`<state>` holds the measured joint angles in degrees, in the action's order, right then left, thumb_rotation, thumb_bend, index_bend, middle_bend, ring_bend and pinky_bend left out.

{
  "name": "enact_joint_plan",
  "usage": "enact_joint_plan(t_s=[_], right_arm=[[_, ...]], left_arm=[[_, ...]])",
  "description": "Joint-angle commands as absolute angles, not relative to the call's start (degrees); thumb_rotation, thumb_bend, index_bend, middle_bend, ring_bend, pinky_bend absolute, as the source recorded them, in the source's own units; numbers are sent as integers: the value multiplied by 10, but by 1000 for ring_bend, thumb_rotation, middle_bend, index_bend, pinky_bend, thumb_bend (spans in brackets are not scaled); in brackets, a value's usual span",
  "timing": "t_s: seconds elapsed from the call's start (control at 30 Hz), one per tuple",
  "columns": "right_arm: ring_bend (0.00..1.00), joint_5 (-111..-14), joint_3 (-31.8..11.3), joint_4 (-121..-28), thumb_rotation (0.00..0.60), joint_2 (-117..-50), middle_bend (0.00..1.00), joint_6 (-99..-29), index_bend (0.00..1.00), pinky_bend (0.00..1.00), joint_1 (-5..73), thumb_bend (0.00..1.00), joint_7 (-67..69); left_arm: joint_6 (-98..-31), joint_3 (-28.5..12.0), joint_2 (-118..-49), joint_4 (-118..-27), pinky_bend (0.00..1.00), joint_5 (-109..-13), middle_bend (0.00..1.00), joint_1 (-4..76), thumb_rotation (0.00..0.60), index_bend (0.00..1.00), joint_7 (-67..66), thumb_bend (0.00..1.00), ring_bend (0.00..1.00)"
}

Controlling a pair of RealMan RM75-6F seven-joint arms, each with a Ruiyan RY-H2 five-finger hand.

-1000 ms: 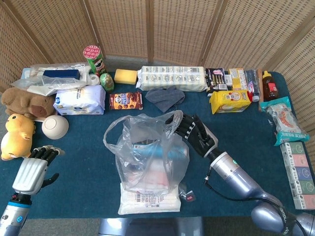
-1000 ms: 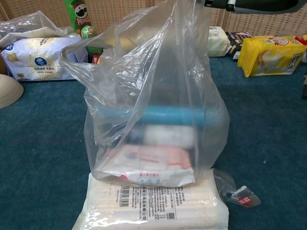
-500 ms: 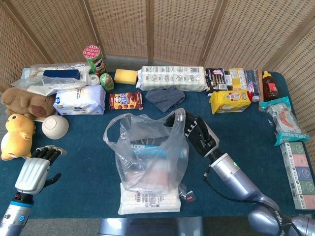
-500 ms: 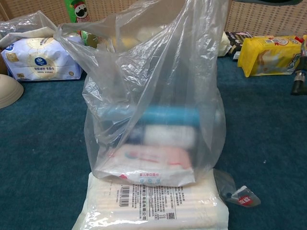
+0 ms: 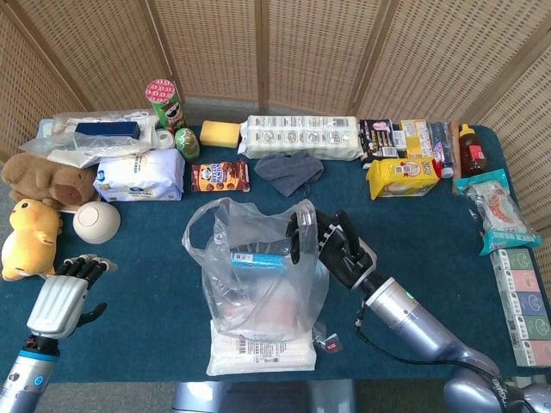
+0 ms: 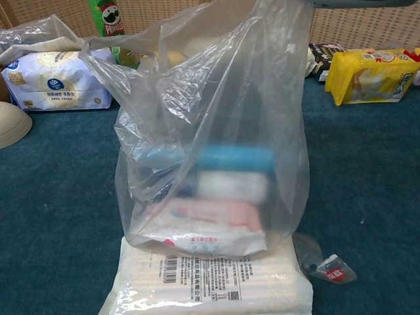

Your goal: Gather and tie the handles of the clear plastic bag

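Your right hand (image 5: 331,248) is at the clear plastic bag (image 5: 258,271) mid-table, fingers (image 5: 297,234) curled round its right handle (image 5: 303,212), holding it up. Left handle (image 5: 196,231) hangs free w/ an open loop. Bag sits on a flat white pack (image 5: 261,351); boxes inside, approx centre. Your left hand (image 5: 62,297) hovers near the table's front-left edge, well apart from the bag, fingers loosely bent, apart, holding nothing.

The tablecloth (image 5: 146,258) is deep teal. At twelve o'clock stands a woven tan screen (image 5: 310,52). The bag (image 5: 258,267) is clear, showing a light-blue box (image 5: 256,259) and a pink pack (image 6: 203,220). At ten o'clock stand a green can (image 5: 169,105) and a yellow sponge (image 5: 219,133); at nine, a yellow plush toy (image 5: 30,239). Both hands (image 5: 331,249) are black-fingered.
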<state>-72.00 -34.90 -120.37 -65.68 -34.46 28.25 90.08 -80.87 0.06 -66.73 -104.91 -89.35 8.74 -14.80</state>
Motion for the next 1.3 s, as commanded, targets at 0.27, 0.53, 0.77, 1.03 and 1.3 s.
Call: enact_joint_plan(t_s=[0.27, 0.53, 0.77, 1.03, 1.3], right_arm=[[739, -728, -349, -1223, 235, -616, 654, -294, 563, 700, 291, 100, 940], [830, -742, -358, -1229, 236, -600, 722, -295, 645, 793, 291, 100, 960], [833, -736, -377, -1240, 315, -573, 729, -298, 650, 798, 282, 99, 1008], [832, -757, -401, -1253, 354, -536, 728, -298, 650, 793, 267, 99, 1069], [815, -778, -410, -1260, 360, -511, 718, -295, 650, 777, 264, 98, 1131]], left_arm=[[-808, 1, -667, -1049, 238, -892, 316, 88, 600, 301, -150, 177, 221], [-809, 1, -666, -1051, 238, -893, 316, 88, 600, 301, -150, 178, 221], [-811, 0, -667, -1047, 238, -914, 316, 95, 600, 301, -154, 178, 221], [-819, -10, -662, -1045, 238, -959, 316, 114, 600, 301, -155, 177, 221], [-830, -35, -654, -1053, 238, -1002, 316, 143, 600, 301, -142, 177, 221]])
